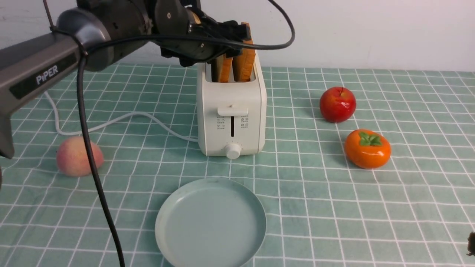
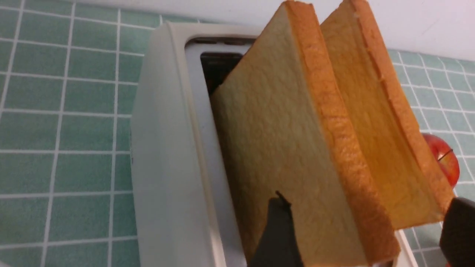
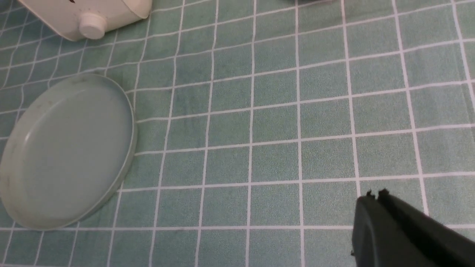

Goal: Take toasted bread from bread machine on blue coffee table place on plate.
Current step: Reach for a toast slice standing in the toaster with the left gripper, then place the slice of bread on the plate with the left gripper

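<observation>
Nearby: a red apple point(image 1: 337, 104) and an orange persimmon point(image 1: 367, 149) sit right of the bread machine point(image 1: 232, 111), well apart from it; a peach point(image 1: 76, 155) lies to its left.
Cords: a white cord point(image 1: 111, 122) runs off from the bread machine's left side; a black cable point(image 1: 92, 167) hangs from the left arm point(image 1: 44, 70) and crosses in front of the peach.
In the way: only the left arm's own wrist, which hides the tops of the slices in the front view.
Toasted bread point(image 2: 282, 148): both slices stand in the bread machine's slots, sticking well out of its top.
Plate point(image 1: 159, 222): bare, on the blue coffee table point(image 1: 408, 204) in front of the bread machine's knob face, a gap between them.
Left arm pose: reaches in from the left, level with the bread machine's top.
Left gripper point(image 2: 367, 207): jaws spread wide, only the left slice between them, no squeeze visible.
Right gripper point(image 3: 376, 194): fingers pressed together, holding nothing, above bare cloth right of the bread machine.
Count: two slices, one bread machine, one plate, three fruits, two grippers.
</observation>
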Tool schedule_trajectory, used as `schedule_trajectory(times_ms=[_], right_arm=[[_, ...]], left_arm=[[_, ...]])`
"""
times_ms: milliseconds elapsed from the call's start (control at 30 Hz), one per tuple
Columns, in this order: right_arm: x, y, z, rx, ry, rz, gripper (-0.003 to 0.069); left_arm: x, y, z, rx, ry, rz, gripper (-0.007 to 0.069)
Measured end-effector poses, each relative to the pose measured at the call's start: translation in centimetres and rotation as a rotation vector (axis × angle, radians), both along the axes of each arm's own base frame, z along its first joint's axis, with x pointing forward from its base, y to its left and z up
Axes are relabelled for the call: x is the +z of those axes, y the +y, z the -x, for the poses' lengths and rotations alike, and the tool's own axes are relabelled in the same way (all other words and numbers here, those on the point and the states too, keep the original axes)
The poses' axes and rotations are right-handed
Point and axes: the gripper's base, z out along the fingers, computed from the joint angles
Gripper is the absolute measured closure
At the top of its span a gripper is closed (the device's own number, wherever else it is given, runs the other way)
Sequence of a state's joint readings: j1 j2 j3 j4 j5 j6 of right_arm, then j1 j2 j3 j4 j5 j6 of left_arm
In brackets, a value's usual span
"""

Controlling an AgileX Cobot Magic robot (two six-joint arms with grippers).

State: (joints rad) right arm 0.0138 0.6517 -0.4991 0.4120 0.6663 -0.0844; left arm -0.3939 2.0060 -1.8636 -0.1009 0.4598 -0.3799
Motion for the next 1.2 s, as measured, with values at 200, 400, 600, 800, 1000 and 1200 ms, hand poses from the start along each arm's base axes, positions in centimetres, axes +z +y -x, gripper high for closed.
schedule_trajectory(times_ms=[200,400,600,800,1000,1200], right_arm=[[0.1,0.0,-0.1,-0.008,-0.016,-0.004,0.0661],[0.1,0.0,-0.1,-0.009,-0.019,-0.004,0.0659],[0.1,0.0,-0.1,-0.009,-0.018,-0.004,0.0657],[0.1,0.0,-0.1,-0.009,-0.018,-0.004,0.0654],[0.1,0.0,-0.1,-0.009,-0.018,-0.005,0.0650],[0.3,0.3,-0.1,-0.013,-0.017,-0.067,0.0642]], left_arm=[[-2.4,-0.3,-1.2,-0.002,-0.001,-0.052,0.0212],[0.1,0.7,0.1,-0.009,-0.025,-0.144,0.0567],[8.4,3.1,5.4,0.006,-0.089,-0.149,0.0547],[13.4,6.2,12.5,0.006,-0.009,-0.194,0.0547],[9.0,6.6,15.5,-0.105,0.210,-0.264,0.0547],[-1.8,4.8,17.5,-0.282,0.495,-0.117,0.0547]])
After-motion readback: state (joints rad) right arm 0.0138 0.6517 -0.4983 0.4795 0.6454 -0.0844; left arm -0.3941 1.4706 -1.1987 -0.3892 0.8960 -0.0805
